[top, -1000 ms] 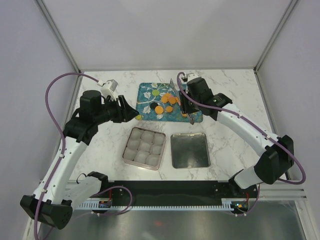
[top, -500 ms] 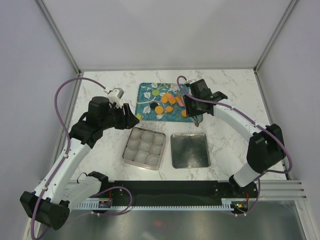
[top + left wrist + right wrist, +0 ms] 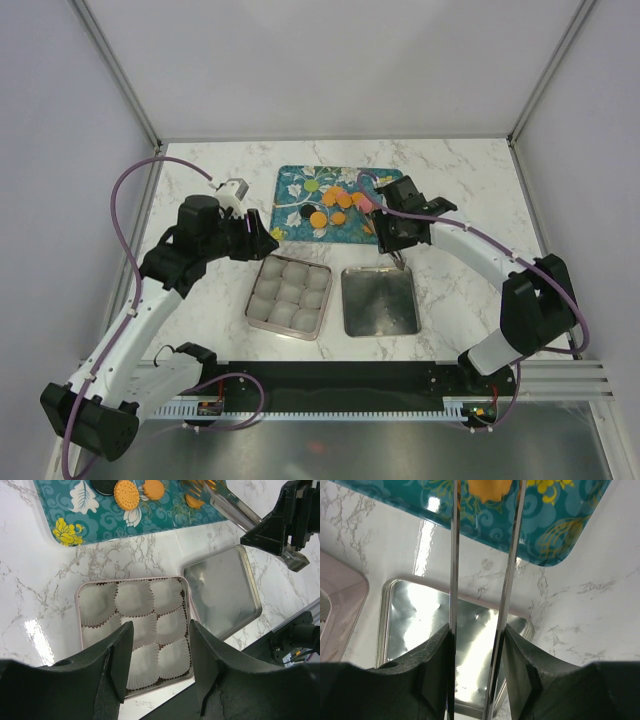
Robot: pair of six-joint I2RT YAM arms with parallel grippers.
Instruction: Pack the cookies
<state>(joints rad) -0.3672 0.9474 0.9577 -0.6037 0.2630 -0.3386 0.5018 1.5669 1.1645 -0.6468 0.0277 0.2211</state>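
Observation:
The cookies [image 3: 330, 208], mostly orange with a black one [image 3: 294, 212], lie on the teal flowered tray [image 3: 292, 180]. My right gripper [image 3: 392, 238] is shut on metal tongs [image 3: 454, 555] at the tray's near right corner. The tong blades reach over the tray [image 3: 555, 520], with an orange cookie [image 3: 487, 490] between them near the tips. I cannot tell if it is pinched. My left gripper [image 3: 268, 235] is open and empty, its jaws [image 3: 160, 630] hanging above a pink tin [image 3: 289, 296] of white paper cups. Cookies [image 3: 126, 494] and tongs [image 3: 227, 502] show in the left wrist view.
A square metal lid [image 3: 380, 300] lies inside up, right of the tin and just below the tongs; it shows in the right wrist view [image 3: 420, 630]. White frame posts and grey walls close the marble table at back and sides.
My right gripper has drawn back with the tongs from over the tray's right side to its near right corner. My left gripper has moved slightly nearer, towards the tin.

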